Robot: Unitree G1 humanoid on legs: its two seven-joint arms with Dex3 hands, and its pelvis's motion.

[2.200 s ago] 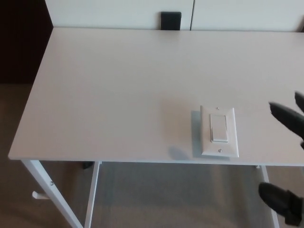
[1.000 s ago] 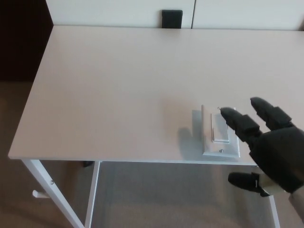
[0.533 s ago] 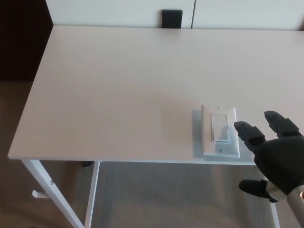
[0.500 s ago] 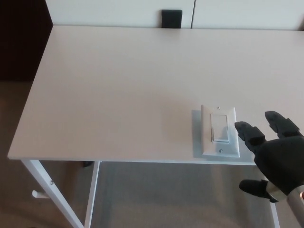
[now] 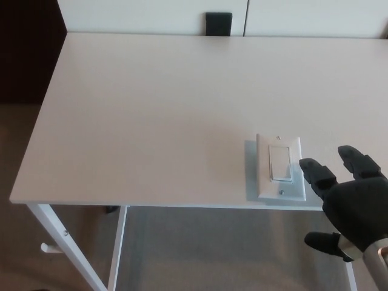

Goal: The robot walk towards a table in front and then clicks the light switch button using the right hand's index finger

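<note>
A white light switch plate (image 5: pixel 280 168) with a rocker button lies flat near the front edge of the white table (image 5: pixel 151 109), towards the right. My black right hand (image 5: pixel 350 203) hovers at the table's front right, just to the right of the plate. Its fingers are spread and hold nothing. The index fingertip (image 5: pixel 310 167) sits beside the plate's right edge, off the rocker. My left hand does not show.
A black object (image 5: pixel 218 24) stands behind the table's far edge against white panels. White table legs (image 5: pixel 66 242) show below the front edge. Brown floor lies to the left, grey carpet under the table.
One second ago my index finger lay over the rocker. The hand has since drawn back to the right and towards me, uncovering the switch. In the last half second it barely moved.
</note>
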